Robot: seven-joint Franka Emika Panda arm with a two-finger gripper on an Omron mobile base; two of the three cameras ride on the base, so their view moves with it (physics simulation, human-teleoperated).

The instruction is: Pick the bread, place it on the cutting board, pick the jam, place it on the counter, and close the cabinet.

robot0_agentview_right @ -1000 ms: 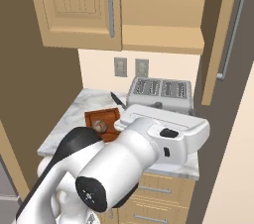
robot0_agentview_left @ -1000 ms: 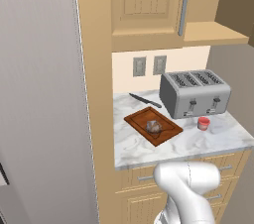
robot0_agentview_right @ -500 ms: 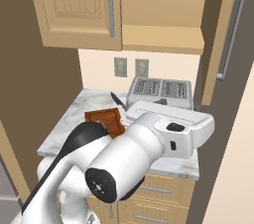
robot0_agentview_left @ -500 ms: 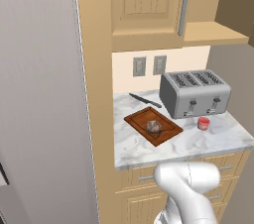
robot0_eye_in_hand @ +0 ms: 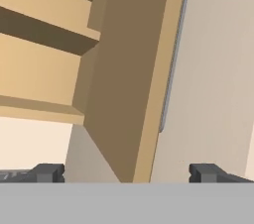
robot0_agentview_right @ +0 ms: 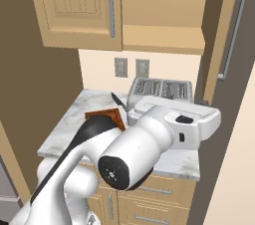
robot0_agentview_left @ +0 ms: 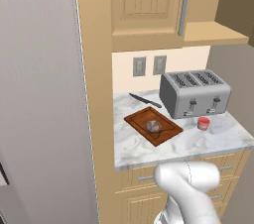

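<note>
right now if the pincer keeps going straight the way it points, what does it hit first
Most likely the open cabinet door: in the hand view its edge stands dead ahead between the wide-open pincer tips, with the shelves to one side. How far off it is cannot be told.

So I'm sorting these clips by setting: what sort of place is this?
A rendered home kitchen, by the look of it: a marbled counter over wooden drawers, a toaster beside a cutting board and knife, and wall cabinets above.
</note>
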